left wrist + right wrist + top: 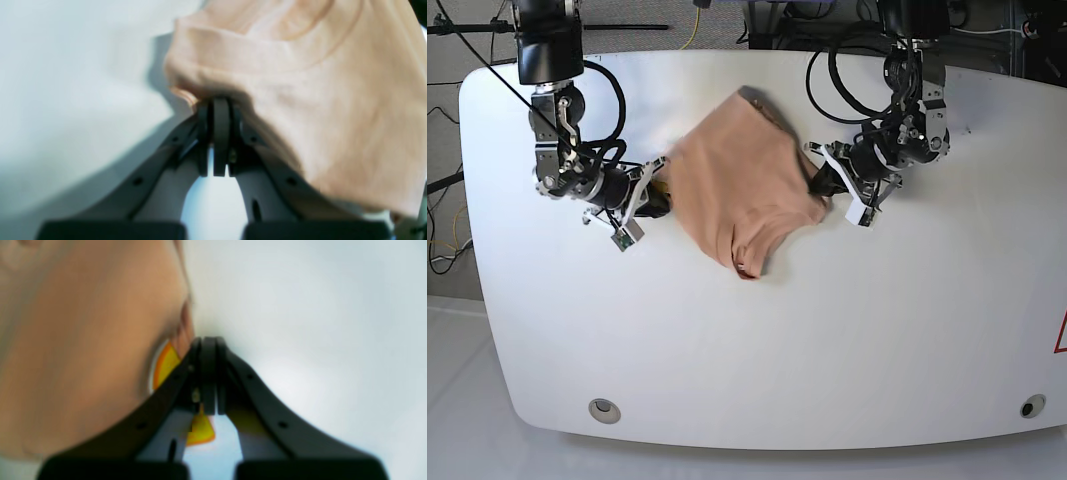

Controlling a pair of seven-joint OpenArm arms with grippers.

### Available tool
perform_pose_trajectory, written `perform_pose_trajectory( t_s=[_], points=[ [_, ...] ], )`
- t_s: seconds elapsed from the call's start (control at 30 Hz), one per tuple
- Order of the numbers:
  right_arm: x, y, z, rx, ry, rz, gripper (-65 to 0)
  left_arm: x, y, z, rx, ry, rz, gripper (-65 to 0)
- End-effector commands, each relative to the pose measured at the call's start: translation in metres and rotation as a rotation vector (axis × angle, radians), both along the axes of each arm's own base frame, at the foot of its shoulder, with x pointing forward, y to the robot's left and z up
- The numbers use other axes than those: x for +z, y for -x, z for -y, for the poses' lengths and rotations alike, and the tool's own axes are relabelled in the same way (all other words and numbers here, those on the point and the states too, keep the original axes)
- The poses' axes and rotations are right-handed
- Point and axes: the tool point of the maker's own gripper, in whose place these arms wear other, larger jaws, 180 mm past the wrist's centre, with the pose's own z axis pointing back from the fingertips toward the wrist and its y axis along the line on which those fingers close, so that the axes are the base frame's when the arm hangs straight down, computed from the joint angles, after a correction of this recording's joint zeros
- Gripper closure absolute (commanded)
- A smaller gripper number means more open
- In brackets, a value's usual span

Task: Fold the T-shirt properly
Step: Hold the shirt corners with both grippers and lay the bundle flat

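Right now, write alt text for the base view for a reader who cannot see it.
A peach T-shirt hangs stretched over a white table, gripped at opposite edges by two robot arms. The right hand pinches its left edge in this view, and the left hand pinches its right edge.

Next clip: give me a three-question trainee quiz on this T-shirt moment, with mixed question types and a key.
1. True or false: the left claw is shut on the T-shirt.
2. The yellow print shows in which view? A) left wrist B) right wrist C) base
3. Fill in: the T-shirt hangs stretched between the two claws over the white ____.

Key: 1 true; 2 B; 3 table. The right claw also pinches an edge of the T-shirt.
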Motion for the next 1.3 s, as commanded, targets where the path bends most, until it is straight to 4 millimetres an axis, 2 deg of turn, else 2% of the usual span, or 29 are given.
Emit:
perform_pose_trajectory(
  t_s=[0.0, 0.43, 0.63, 1.0, 1.13, 1.27],
  points=[
    [-0.006, 0.008, 0.017, 0.004, 0.089, -0.039, 0.0, -0.008, -0.003, -0.008, 0.007, -0.047, -0.024, 0.0],
    [-0.016, 0.045, 0.007, 0.035, 0.083, -0.073, 0.0, -0.012, -0.038, -0.004, 0.034, 0.0, -0.01, 0.0],
    [-0.016, 0.058, 0.0, 0.05, 0.075, -0.077, 0.0, -0.002, -0.057, 0.014, 0.048, 0.054, 0.041, 0.0],
    [-0.024, 0.087, -0.004, 0.062, 0.07, -0.116, 0.0, -0.002, -0.067, 0.029, 0.018, 0.071, 0.063, 0.0],
    [-0.023, 0.085, -0.002, 0.057, 0.071, -0.111, 0.0, -0.001, -0.068, 0.031, 0.014, 0.075, 0.074, 0.0],
    [-0.017, 0.076, 0.018, -0.005, 0.081, -0.089, 0.0, 0.0, -0.068, 0.03, 0.017, 0.076, 0.077, 0.0]
  ],
)
